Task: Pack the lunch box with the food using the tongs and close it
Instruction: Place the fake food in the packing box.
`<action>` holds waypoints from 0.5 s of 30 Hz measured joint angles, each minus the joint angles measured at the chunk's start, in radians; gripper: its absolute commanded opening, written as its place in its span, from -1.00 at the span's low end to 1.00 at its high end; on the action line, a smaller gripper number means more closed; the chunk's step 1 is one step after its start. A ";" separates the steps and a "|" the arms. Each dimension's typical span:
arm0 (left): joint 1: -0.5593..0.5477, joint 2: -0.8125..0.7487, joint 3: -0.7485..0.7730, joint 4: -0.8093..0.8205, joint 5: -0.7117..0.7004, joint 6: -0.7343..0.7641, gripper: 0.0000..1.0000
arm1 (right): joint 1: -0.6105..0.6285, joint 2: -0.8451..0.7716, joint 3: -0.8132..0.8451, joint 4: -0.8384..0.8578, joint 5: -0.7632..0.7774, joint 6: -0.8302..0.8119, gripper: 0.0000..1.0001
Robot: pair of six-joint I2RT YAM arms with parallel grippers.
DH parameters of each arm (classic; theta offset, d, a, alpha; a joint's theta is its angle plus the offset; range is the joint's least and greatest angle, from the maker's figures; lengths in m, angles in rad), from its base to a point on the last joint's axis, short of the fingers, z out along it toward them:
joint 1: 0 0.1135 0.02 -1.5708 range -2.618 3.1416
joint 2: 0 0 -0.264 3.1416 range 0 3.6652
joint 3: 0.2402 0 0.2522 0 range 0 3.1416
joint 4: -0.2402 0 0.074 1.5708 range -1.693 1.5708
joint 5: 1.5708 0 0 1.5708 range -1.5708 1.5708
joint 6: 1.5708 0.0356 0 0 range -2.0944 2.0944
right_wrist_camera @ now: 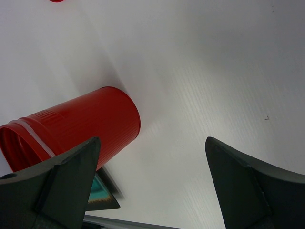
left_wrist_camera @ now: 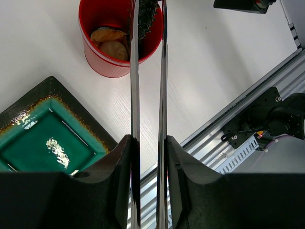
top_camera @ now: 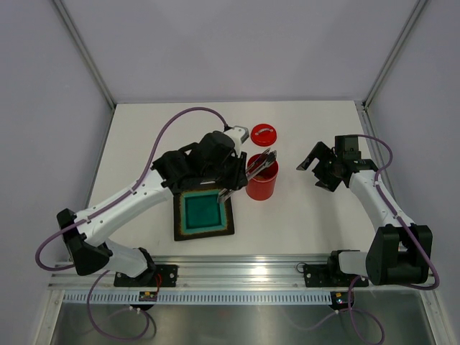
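Left tool (left_wrist_camera: pixel 147 139) clamped on tongs (left_wrist_camera: pixel 135 86), dark stick (left_wrist_camera: pixel 146 19) pinched over open lunch box (left_wrist_camera: pixel 102 64) on counter (top_camera: pixel 302 215) so it drops in. Right tool (right_wrist_camera: pixel 152 139) apart, empty, near box, prob. there for lid (top_camera: pixel 264 134) behind it.

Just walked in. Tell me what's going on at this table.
The left end effector grips the tongs, whose tips pinch a dark stick of food over the open red lunch box. A couple of other pieces already lie inside. The square plate beside it shows no food. The lid sits on the table behind the box, so closing is not yet done. The right end effector hangs open, holding nothing.
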 measured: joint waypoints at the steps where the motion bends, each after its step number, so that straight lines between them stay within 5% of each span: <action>1: 0.000 0.002 -0.004 0.003 0.000 0.000 -0.38 | 0.000 0.000 0.000 0.000 0.000 0.000 0.99; 11: 0.000 0.013 -0.023 0.001 0.000 0.001 -0.12 | 0.000 0.000 0.000 0.000 0.000 0.000 0.99; 15: 0.000 0.013 -0.023 0.000 0.000 0.001 -0.26 | 0.000 0.000 0.000 0.000 0.000 0.000 0.99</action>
